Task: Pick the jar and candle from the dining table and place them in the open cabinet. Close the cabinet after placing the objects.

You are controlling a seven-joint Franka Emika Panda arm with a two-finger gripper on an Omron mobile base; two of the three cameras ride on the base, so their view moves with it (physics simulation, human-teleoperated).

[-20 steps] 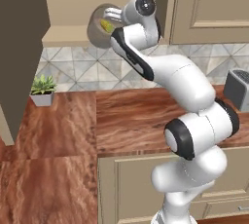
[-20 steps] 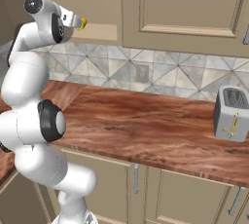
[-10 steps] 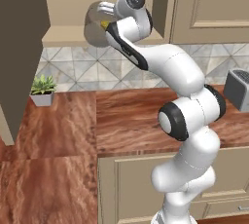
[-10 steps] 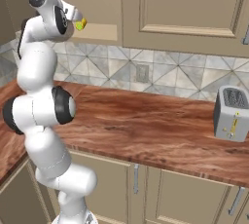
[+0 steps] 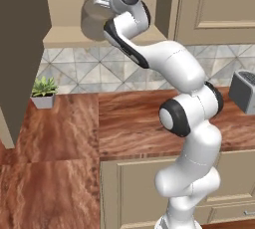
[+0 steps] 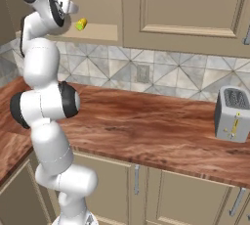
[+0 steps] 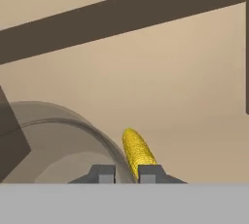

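I see my fingers [image 7: 126, 173] nearly shut, pinching a yellow piece [image 7: 137, 151], apparently the candle. They sit beside the jar [image 5: 95, 16] on the cabinet [image 6: 100, 32] shelf, with bare shelf beyond.

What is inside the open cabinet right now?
On the cabinet shelf sits the jar, with a small yellow object beside it. The arm covers part of the shelf, so anything behind it is hidden.

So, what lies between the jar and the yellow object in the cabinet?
Nothing: in the hand view the yellow object sits right beside the jar, no gap visible.
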